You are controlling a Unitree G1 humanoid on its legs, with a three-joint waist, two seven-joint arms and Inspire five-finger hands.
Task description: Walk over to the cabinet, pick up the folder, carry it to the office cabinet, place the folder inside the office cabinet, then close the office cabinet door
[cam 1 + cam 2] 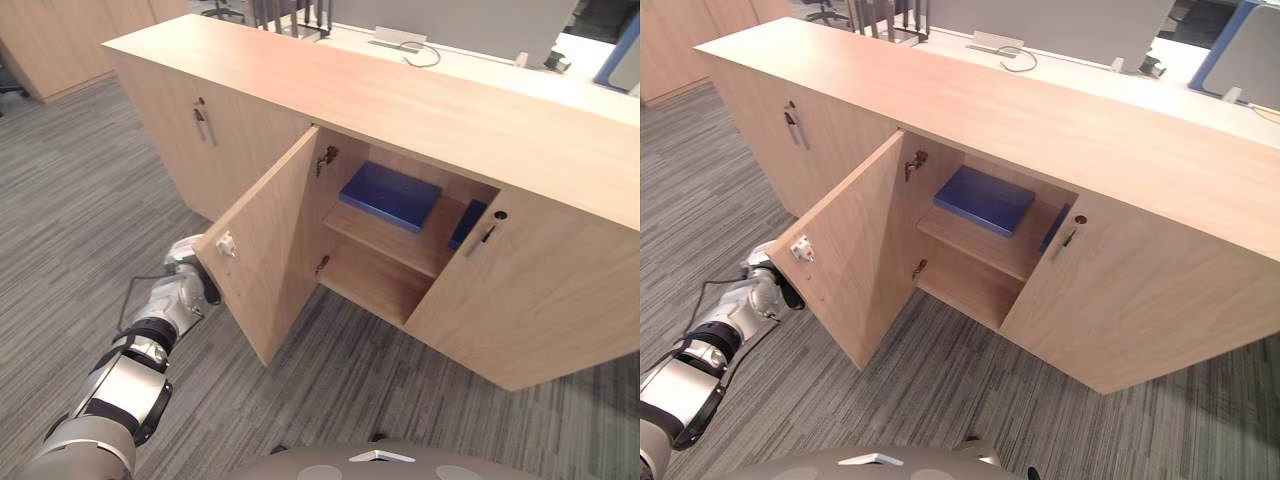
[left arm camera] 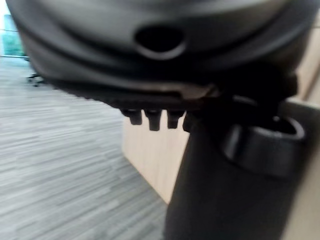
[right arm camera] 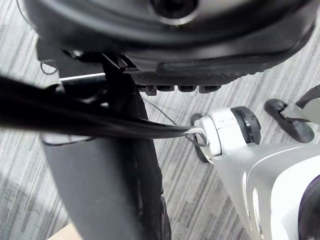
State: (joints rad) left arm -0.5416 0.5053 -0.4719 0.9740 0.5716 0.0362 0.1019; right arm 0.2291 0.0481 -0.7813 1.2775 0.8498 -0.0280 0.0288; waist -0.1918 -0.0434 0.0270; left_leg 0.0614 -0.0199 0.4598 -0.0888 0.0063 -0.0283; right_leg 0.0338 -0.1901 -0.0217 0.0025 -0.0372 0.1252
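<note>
With the folder [image 1: 390, 195] lying inside the cabinet [image 1: 420, 105], the left hand [image 1: 190, 268], its grip unreadable behind the open door [image 1: 265, 250], may slip off on an oblique push, leaving the door ajar.

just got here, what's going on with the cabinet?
The folder lies on the upper shelf inside the cabinet, whose door stands wide open. The left hand is behind that door's outer face near its free edge, apparently set to push it shut. The right hand hangs over the carpet.
</note>
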